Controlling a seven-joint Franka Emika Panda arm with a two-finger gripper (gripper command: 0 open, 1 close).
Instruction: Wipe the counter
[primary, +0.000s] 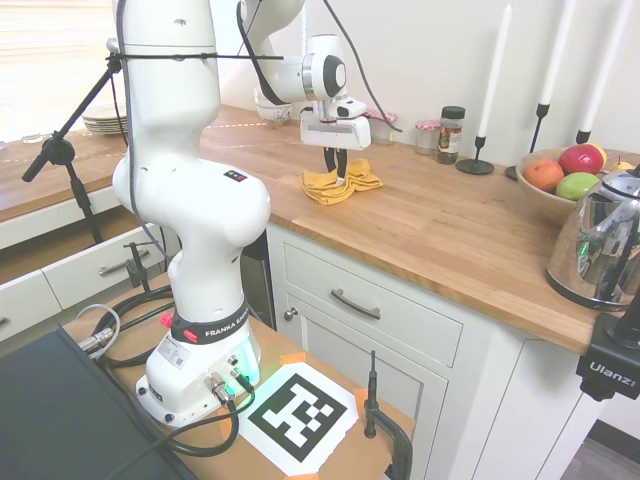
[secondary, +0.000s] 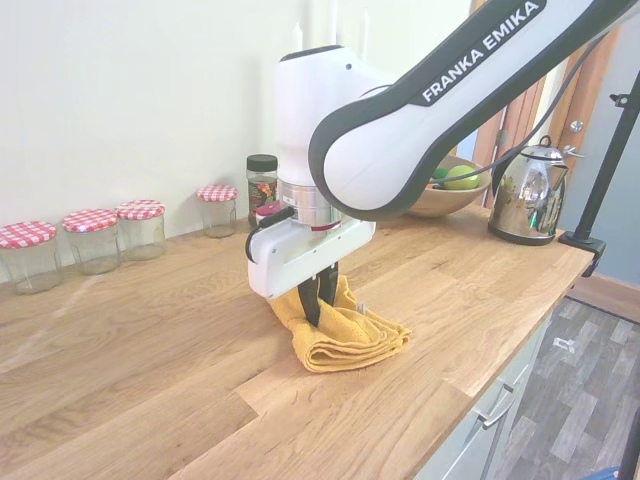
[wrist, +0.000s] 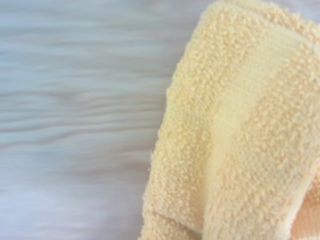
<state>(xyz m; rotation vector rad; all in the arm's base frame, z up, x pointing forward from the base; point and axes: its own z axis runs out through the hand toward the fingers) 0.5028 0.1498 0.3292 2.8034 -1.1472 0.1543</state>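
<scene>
- While the gripper (secondary: 318, 300) pinches narrow on the yellow towel (secondary: 345, 335), mid-frame on the counter (secondary: 150, 380), it's soft, light terry that'll bunch, so grab the folds.
- Checkered-lid jars (secondary: 95, 240) at far left look empty; the bowl (primary: 545, 200) at right holds fruit.

Towel on counter; jars (secondary: 95, 238) line wall
</scene>
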